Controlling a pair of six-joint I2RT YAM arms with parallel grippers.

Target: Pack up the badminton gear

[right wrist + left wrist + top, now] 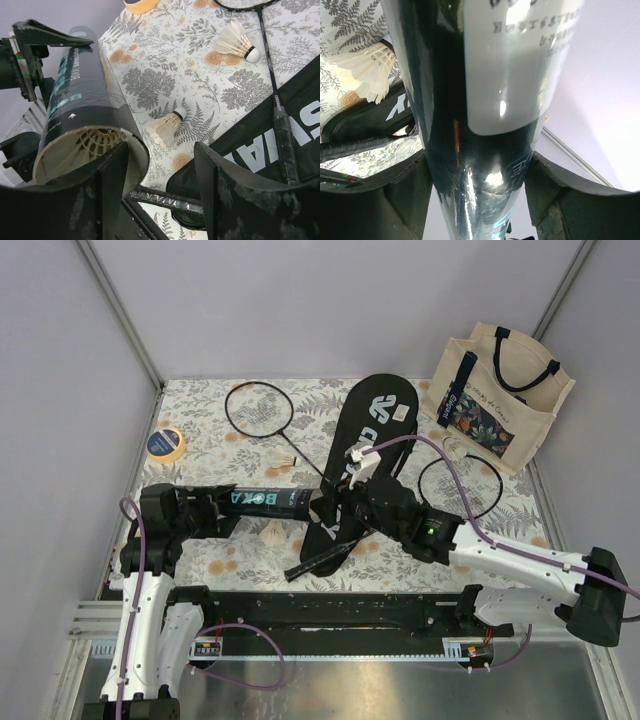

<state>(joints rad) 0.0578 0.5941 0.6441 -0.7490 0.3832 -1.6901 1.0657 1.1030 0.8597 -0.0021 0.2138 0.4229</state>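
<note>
The left jaws are gripping the tube point(265, 502) level, its open mouth pointing at the wide, empty right jaws.

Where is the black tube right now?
In the top view the black tube is left of centre, gripped sideways by the left gripper, its open end near the long black bag.
</note>
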